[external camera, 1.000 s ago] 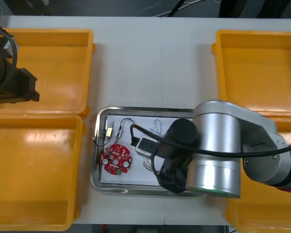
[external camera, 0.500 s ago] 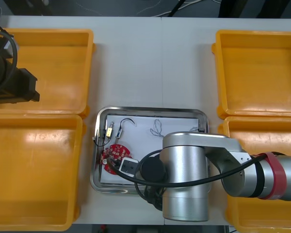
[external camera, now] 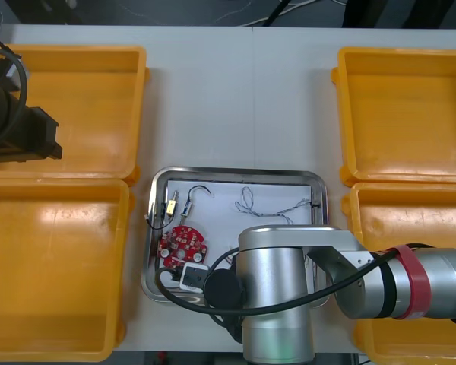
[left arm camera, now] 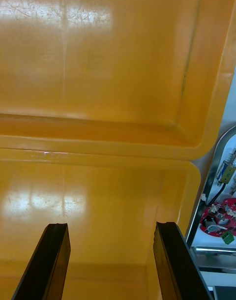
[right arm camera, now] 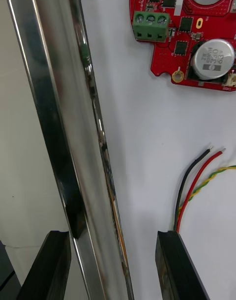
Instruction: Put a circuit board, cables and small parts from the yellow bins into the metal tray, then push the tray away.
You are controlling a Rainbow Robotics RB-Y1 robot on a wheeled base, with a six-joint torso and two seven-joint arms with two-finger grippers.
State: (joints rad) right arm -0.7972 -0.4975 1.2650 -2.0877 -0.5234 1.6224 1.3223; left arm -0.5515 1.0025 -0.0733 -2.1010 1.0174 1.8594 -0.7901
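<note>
Yellow plastic bins (external camera: 129, 114) on the left lie under the parked left end effector (left arm camera: 110, 226), its fingers apart. Between the bins, the shiny metal tray (external camera: 235, 172) already carries the round red circuit board (external camera: 184, 245), a twisted blue and white cable (external camera: 270, 207) and red, black and green-yellow wires (right arm camera: 196, 182). The right end effector (right arm camera: 113, 233) stands spread astride the tray's near rim, clamping nothing. Pushing looks next: press the outer finger squarely on the rim and drive straight, lest the tray swivel.

Mirror-polished metal tray (right arm camera: 59, 108) with matt white lining; yellow bins (left arm camera: 98, 59) of glossy, lightly scuffed plastic.
</note>
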